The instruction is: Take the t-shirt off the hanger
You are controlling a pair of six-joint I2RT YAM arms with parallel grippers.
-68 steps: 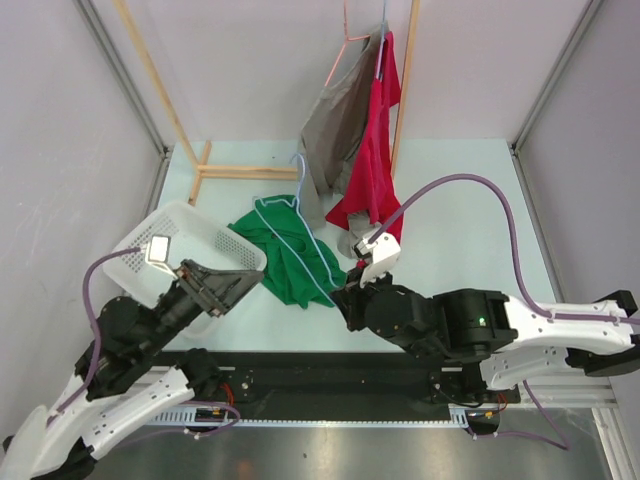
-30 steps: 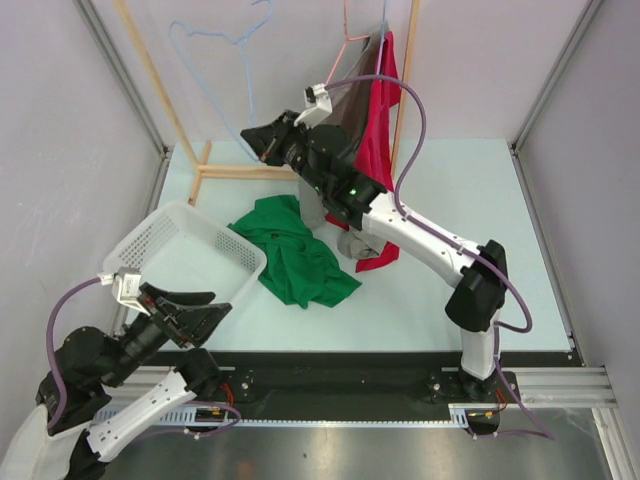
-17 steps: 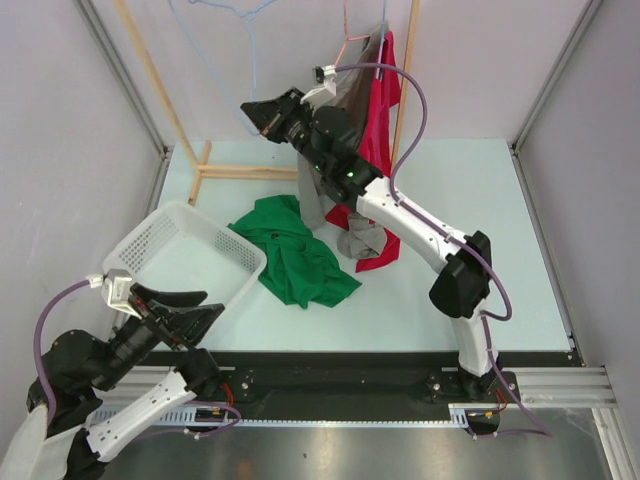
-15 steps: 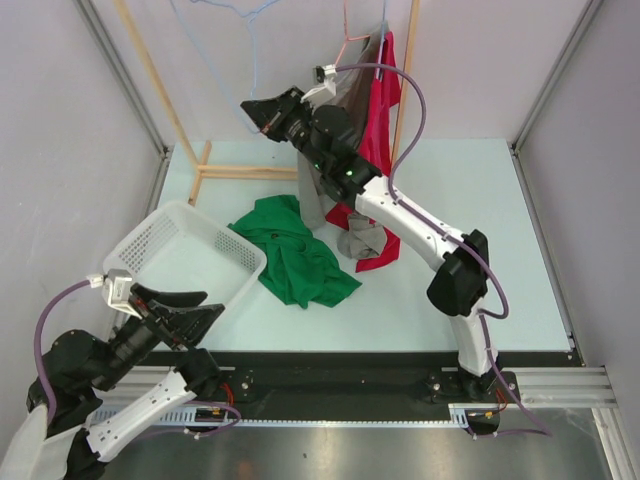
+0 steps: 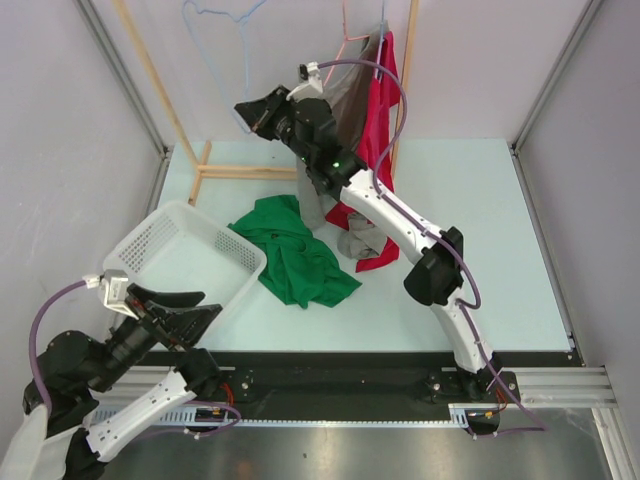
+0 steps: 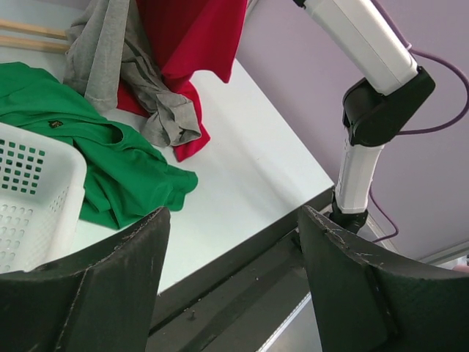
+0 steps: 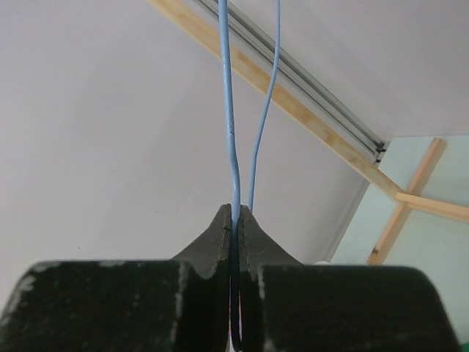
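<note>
Right claw (image 7: 234, 218) clamped thin blue wire hanger (image 7: 226, 103), upper left; left claw (image 6: 231, 216) open; green cotton t-shirt (image 5: 295, 255) lay loose mid-frame, so it needed firm pinch, slow swing.

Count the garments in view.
3: a green t-shirt lying beside the basket; a grey one and a red one hanging side by side behind it. Others may be hidden behind them.

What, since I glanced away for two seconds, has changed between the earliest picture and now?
The right gripper, shut on the blue hanger, moved toward the far left and a little up, taking the hanger away from over the green t-shirt. The open left gripper drew back toward the near edge. T-shirt, basket and hanging garments stayed put.
</note>
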